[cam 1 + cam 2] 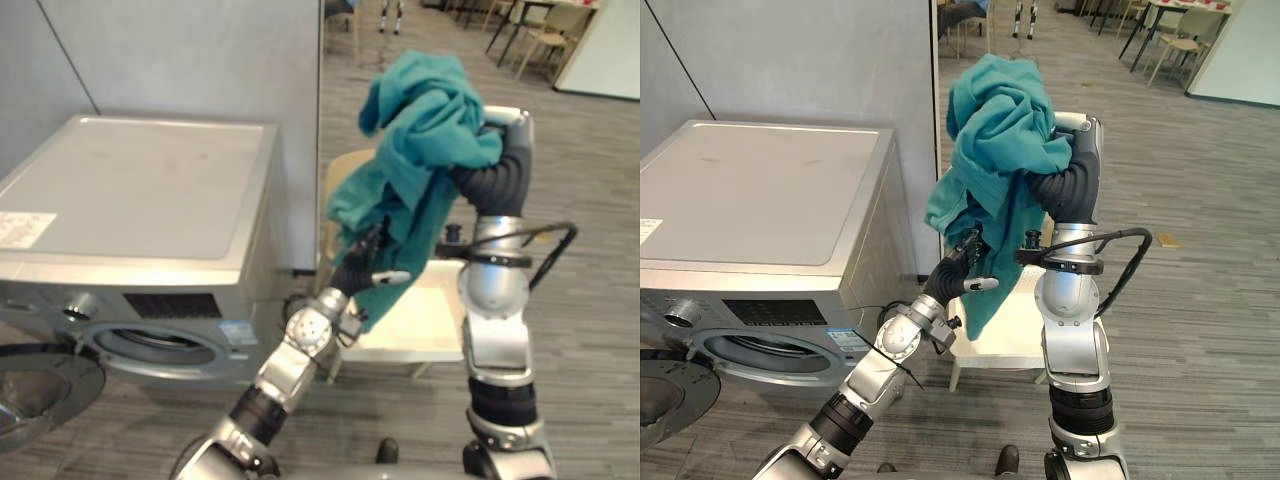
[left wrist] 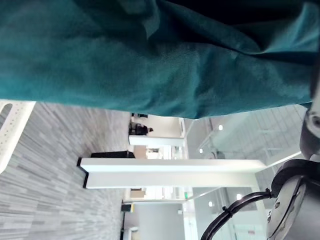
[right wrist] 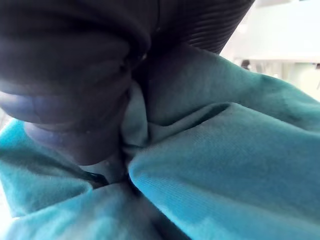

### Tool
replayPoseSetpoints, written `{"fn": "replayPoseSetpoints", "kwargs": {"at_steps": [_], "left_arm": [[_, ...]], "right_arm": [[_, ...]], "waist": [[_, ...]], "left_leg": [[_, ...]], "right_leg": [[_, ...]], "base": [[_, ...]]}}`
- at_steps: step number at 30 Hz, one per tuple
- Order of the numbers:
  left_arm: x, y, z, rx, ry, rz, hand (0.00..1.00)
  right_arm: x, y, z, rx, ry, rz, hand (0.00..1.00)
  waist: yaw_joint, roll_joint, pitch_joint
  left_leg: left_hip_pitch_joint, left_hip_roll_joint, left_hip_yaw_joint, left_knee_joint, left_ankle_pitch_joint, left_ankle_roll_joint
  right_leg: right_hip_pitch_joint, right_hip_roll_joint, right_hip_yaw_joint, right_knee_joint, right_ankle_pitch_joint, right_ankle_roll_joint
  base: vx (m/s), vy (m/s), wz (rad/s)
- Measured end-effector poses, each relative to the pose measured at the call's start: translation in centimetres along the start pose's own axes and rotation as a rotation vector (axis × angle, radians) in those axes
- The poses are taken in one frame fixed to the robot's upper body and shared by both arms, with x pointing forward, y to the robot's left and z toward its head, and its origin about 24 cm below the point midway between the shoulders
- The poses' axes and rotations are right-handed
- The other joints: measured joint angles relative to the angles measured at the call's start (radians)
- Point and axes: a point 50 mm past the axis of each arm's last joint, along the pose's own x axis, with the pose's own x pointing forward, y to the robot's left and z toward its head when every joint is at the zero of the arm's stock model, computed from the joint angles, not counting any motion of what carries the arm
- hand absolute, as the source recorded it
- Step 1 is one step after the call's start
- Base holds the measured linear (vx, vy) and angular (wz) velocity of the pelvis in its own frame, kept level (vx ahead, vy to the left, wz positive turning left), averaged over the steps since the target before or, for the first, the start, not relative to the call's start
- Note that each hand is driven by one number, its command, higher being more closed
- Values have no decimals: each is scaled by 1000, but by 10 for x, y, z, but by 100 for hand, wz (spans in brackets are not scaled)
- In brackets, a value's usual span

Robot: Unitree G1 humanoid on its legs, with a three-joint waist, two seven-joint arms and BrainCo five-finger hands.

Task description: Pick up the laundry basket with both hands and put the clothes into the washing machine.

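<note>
- Teal cloth [image 3: 225, 165] lies bunched tight against the dark ribbed cover of the right robot hand
- Right robot hand [image 1: 512, 128] is raised high with the cloth heaped over it and trailing down toward the robot's left; it grips the cloth
- Left robot hand [image 1: 962, 262] is lower and touches the hanging part of the cloth; I cannot tell whether it holds the cloth
- Silver-grey washing machine [image 1: 140, 190] stands to the robot's left, well apart from the cloth, with its round door [image 1: 35, 395] swung open beside the drum opening [image 1: 150, 345]
- Pale stand on legs [image 1: 1015, 330] sits behind both arms, below the cloth's hanging end
- Grey partition [image 1: 200, 50] rises behind the machine
</note>
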Motion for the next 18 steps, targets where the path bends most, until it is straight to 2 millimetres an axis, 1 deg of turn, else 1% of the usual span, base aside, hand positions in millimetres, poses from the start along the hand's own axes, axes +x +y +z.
{"fn": "replayPoseSetpoints", "kwargs": {"at_steps": [2, 4, 8, 12, 17, 18], "left_arm": [[4, -2, -5, 20, 32, -19, 0], [6, -6, -9, 34, 62, -57, 0], [9, -11, -19, 60, 118, -96, 0], [18, -9, -16, 91, 115, -81, 0], [21, -6, -14, 106, 110, -37, 0], [21, -5, -14, 105, 108, -28, 100]], "right_arm": [[-2, 7, -3, 29, 19, 30, 100], [-3, 12, -7, 63, 46, 52, 100], [-6, 22, -4, 146, 58, 109, 100], [-9, 35, -4, 231, 83, 167, 100], [-14, 48, 0, 281, 86, 224, 100], [-15, 51, 0, 290, 87, 246, 100]], "waist": [[-5, 2, -18], [-7, 2, -18], [-17, 10, -36], [-17, 16, -48], [-17, 20, -57], [-17, 20, -58]], "left_leg": [[3, 0, 0, 0, 0, 0], [17, 0, -1, 0, 1, 0], [18, -1, -2, -1, -1, -2], [18, 0, -3, -1, 0, -1], [16, 0, -5, -1, 1, 0], [16, 0, -5, -1, 1, 0]], "right_leg": [[1, 0, 0, 2, 0, 0], [16, 0, -1, 3, 0, 0], [17, -1, -1, 3, -4, -5], [17, -1, -1, 3, -4, -5], [17, -1, -1, 3, -4, -4], [17, -1, -1, 3, -5, -3]], "base": [[0, 0, 0], [0, 0, 0], [0, 0, 0], [0, 0, 0], [14, -4, 1], [31, -8, 1]]}}
